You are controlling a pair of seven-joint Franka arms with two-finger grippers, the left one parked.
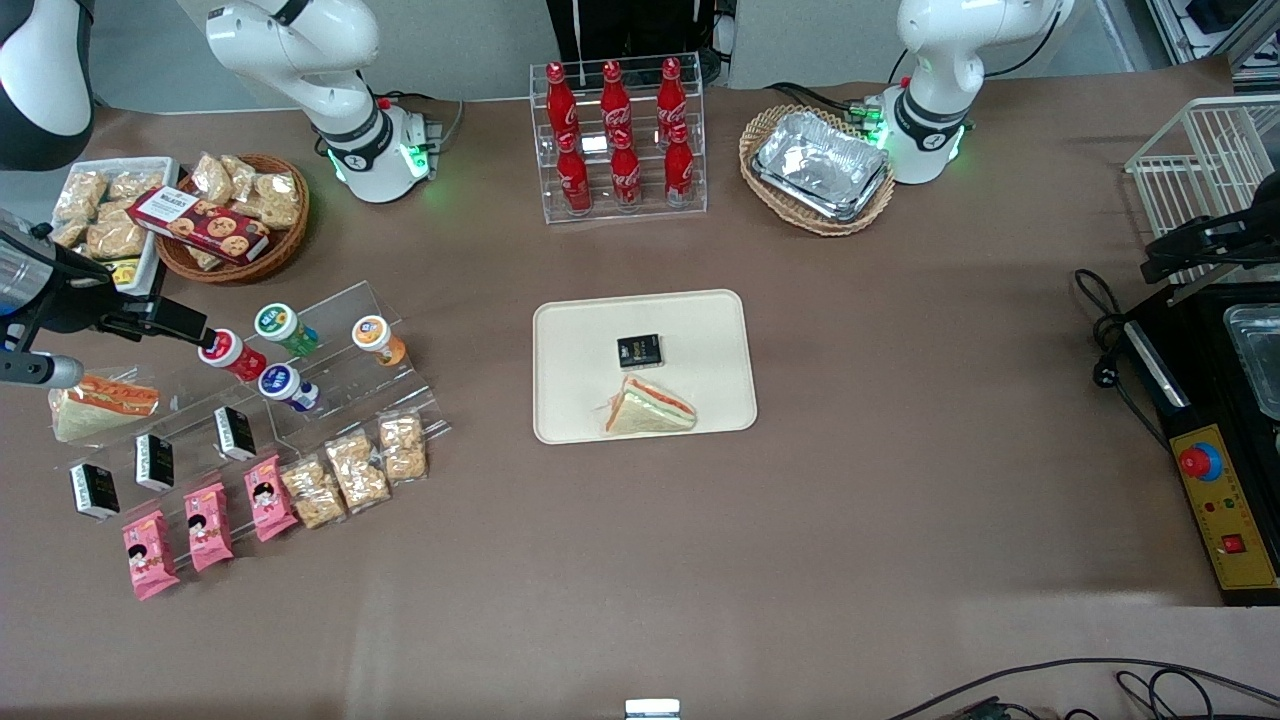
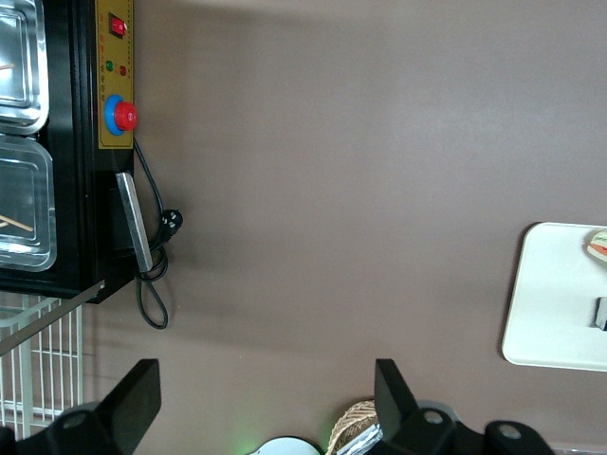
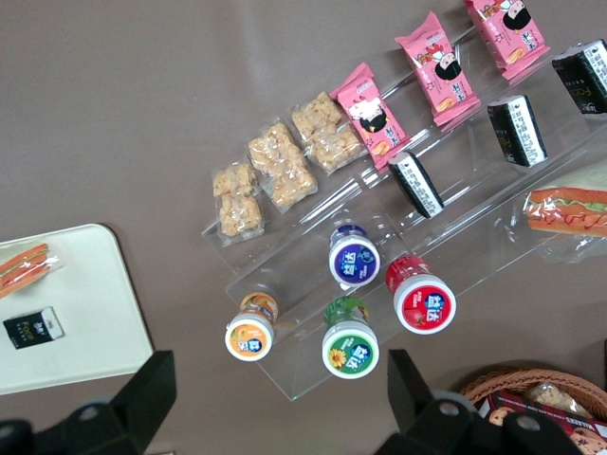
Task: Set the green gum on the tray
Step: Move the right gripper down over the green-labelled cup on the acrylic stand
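The green gum (image 1: pixel 283 327) (image 3: pixel 349 346) stands on a clear stepped rack (image 1: pixel 330 385), one of four bottles there with the red-lidded bottle (image 1: pixel 229 353), blue-lidded bottle (image 1: pixel 286 385) and orange-lidded bottle (image 1: pixel 377 338). The end effector (image 3: pixel 275 398) hangs above them, released, fingers spread and holding nothing. The tray (image 1: pixel 700 320) lies mid-desk, well apart, carrying one black packet (image 1: pixel 639 351) and one sandwich (image 1: pixel 648 408). Three pink packets (image 1: pixel 205 525) lie nearer the front camera.
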